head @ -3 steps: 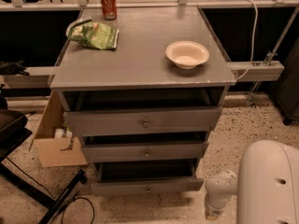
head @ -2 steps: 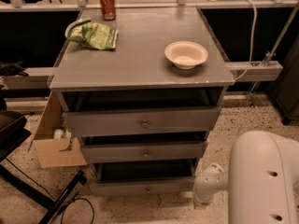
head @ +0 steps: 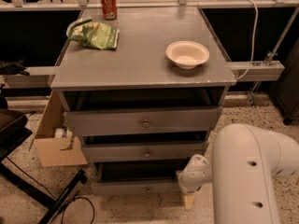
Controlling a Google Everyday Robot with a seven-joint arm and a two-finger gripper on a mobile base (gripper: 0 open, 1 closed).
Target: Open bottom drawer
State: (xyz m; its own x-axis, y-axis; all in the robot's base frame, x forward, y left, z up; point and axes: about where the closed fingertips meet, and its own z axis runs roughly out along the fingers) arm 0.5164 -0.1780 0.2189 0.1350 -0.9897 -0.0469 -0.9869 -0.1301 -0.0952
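The grey cabinet [head: 140, 64] has three drawers, one above the other. The bottom drawer [head: 121, 187] is the lowest one, with a slim grey front and a small round knob [head: 148, 189]; a dark gap shows above its front. My gripper [head: 189, 199] hangs from the white arm [head: 247, 171] at the lower right. It is just off the bottom drawer's right end, near the floor and to the right of the knob. It holds nothing that I can see.
On the cabinet top lie a red can [head: 109, 3], a green snack bag [head: 96, 34] and a white bowl [head: 188, 54]. A cardboard box [head: 56, 146] stands at the cabinet's left. A black stand leg [head: 60, 202] and cable lie on the floor.
My arm has swung left and grown larger in view, bringing the gripper closer to the bottom drawer's right end. The drawers have not moved.
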